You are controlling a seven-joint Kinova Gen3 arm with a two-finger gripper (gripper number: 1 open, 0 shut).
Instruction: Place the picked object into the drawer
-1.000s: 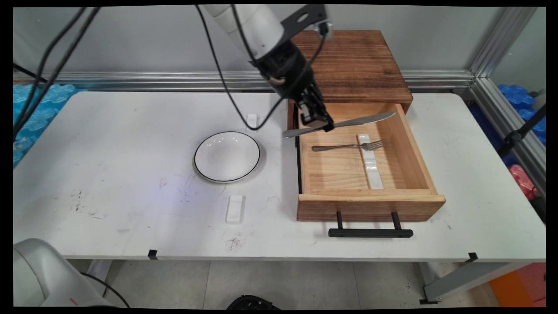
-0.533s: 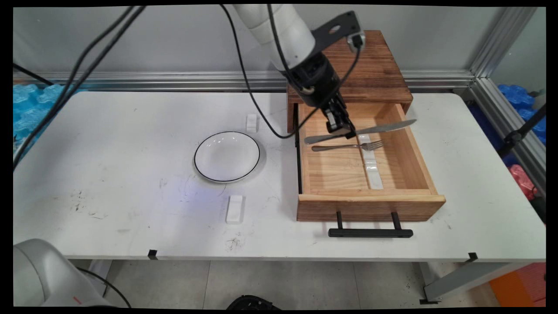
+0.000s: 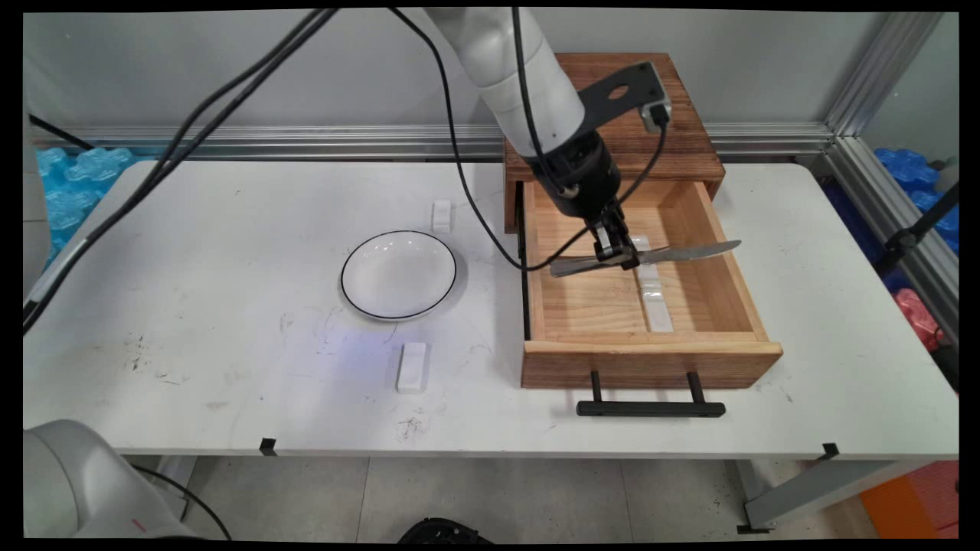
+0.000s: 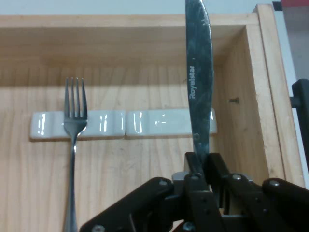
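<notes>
**Knife held over the open drawer**

The white surface [image 3: 230, 229] carries a dark wooden cabinet [image 3: 643, 115] at its far side, with its light wooden drawer [image 3: 651, 360] pulled out toward the near edge; a black handle [image 3: 651, 409] sticks out from the drawer's front. Left of the drawer sits a white bowl with a black rim [image 3: 399, 274], with one small white block [image 3: 442, 215] beyond it and another [image 3: 413, 366] nearer the front edge.

Above the drawer's far half hangs the end effector [image 3: 617, 256], pointing down, its two fingers clamped together on a table knife [image 3: 651, 258]. The grip is on the knife near where handle meets blade. In the main view the knife lies roughly level, its blade reaching right past the drawer's right wall and its handle pointing left. In the hand view the blade [image 4: 199, 72] runs straight away from the fingers.

On the drawer floor, below the knife, lies a row of white ceramic rests [image 4: 120, 123]. A fork [image 4: 74, 145] lies across that row, beside the knife and parallel to it, neck on the rests.
</notes>
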